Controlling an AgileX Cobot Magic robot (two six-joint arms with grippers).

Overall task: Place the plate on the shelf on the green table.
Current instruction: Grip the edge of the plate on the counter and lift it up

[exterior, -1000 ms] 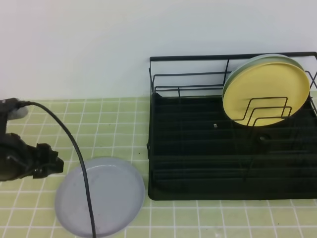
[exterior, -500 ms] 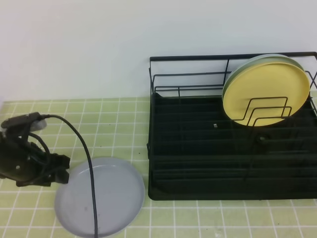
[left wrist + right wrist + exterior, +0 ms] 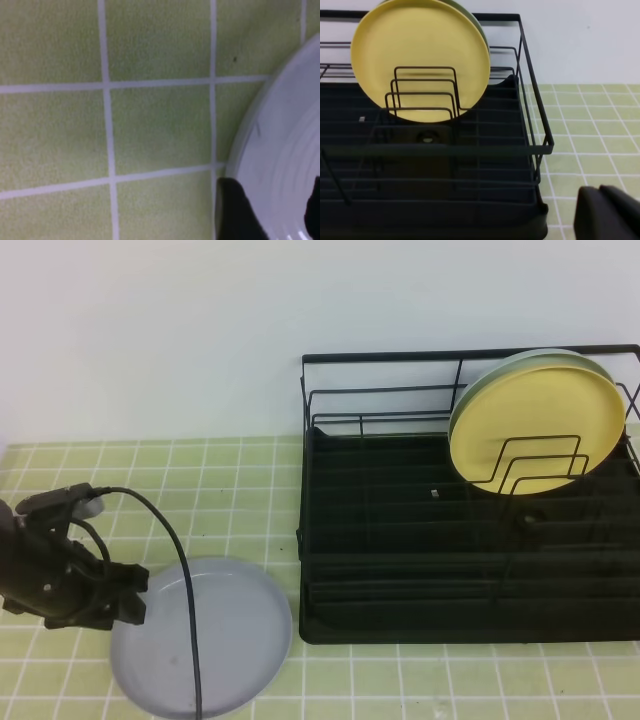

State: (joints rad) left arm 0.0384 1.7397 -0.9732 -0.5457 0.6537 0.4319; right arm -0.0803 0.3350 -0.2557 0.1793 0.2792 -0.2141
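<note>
The pale grey-blue plate [image 3: 210, 635] lies flat on the green table [image 3: 230, 480], left of the black wire shelf [image 3: 400, 540]. My left gripper [image 3: 128, 598] is at the plate's left rim. In the left wrist view its two dark fingertips [image 3: 237, 212] stand apart at the bottom edge. One is at the outer side of the plate [image 3: 280, 170] rim and the other is over the plate's inside, so the left gripper [image 3: 275, 215] is open astride the rim. My right gripper [image 3: 602, 200] is shut and empty, low beside the shelf [image 3: 470, 150].
A yellow plate [image 3: 535, 430] stands upright in the shelf's back right dividers, with a pale green plate [image 3: 500, 368] right behind it. The left arm's black cable [image 3: 175, 570] arcs over the grey-blue plate. A white wall closes the back.
My left gripper has moved right and slightly toward the front, reaching the plate's left rim, and its jaws have narrowed. The plate, shelf and right gripper have not moved.
</note>
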